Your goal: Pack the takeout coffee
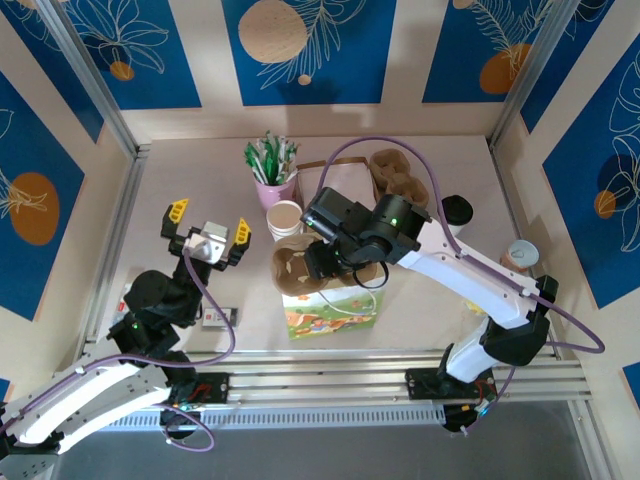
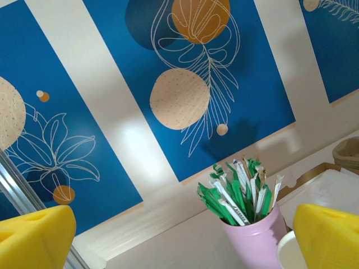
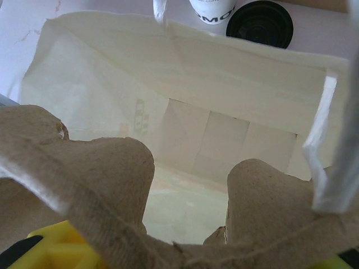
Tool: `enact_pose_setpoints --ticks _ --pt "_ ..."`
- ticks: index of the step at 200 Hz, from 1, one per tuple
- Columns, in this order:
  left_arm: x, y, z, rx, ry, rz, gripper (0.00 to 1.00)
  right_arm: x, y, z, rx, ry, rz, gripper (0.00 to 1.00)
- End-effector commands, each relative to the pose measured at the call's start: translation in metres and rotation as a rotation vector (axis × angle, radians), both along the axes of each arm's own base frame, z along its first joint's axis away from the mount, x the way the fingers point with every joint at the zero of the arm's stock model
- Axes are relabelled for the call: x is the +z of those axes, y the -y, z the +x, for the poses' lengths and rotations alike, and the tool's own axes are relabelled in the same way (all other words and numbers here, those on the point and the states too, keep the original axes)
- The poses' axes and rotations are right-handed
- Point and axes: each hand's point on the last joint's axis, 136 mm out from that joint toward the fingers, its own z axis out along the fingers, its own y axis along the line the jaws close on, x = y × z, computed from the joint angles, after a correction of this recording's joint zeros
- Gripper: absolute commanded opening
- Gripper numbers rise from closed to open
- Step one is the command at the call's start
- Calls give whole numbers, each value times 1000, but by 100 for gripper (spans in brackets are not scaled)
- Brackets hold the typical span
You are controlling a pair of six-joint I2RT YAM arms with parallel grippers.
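Nearest, on the left, the left gripper (image 1: 209, 226) hangs above the table (image 1: 150, 250) with its yellow-tipped jaws spread wide and nothing between them. Its wrist view puts one yellow finger (image 2: 35, 238) in each bottom corner. Between them it looks far toward the pink cup (image 2: 257, 238) of green-white sticks, which stands against the blue patterned wall (image 2: 247, 84).

In the middle stands the paper bag (image 1: 335, 312), upright with its mouth open and its printed side facing near. The right gripper (image 1: 322, 266) reaches in from the right and is clamped on a brown pulp cup carrier (image 1: 298, 272) just above the bag's mouth. From above, the arm and carrier cover the bag's inside. The right wrist view looks past the carrier (image 3: 106, 185) into the bag (image 3: 224, 73). It shows the pale folded bottom, a white handle (image 3: 320, 145) on the right and a yellow finger (image 3: 56, 246) under the carrier's edge. Beyond the bag's far rim that view also catches a round black lid (image 3: 259, 22) beside a white cup (image 3: 212, 8). I cannot tell what the lid rests on.

Farther off, the overhead view shows a stack of lidless cups (image 1: 285, 220) just beyond the bag's left corner. The pink cup stands behind the stack, and spare brown carriers (image 1: 395, 175) lie at the far side.

The takeout coffee (image 1: 457, 212) stands upright on the table right of the bag, beyond the right forearm and apart from both grippers.
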Motion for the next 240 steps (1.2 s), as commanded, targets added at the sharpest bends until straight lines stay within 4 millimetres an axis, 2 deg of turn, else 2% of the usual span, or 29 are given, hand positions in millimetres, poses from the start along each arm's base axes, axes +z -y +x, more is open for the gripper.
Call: enact_pose_setpoints --ticks 1,109,138,180,240 --pt "5 -1 -2 -13 6 -31 99 -9 8 -1 -6 -17 -51 46" --pt "5 -1 -3 -21 5 -35 99 -30 13 -1 -49 -113 -72 46" --pt "4 1 -3 -28 2 -33 99 -23 5 -2 -31 -123 -35 46" --pt "4 1 -3 -29 3 -31 99 -7 10 4 -52 -84 -2 46" --pt "4 1 -3 -29 2 -29 99 -7 13 10 -78 -71 -6 46"
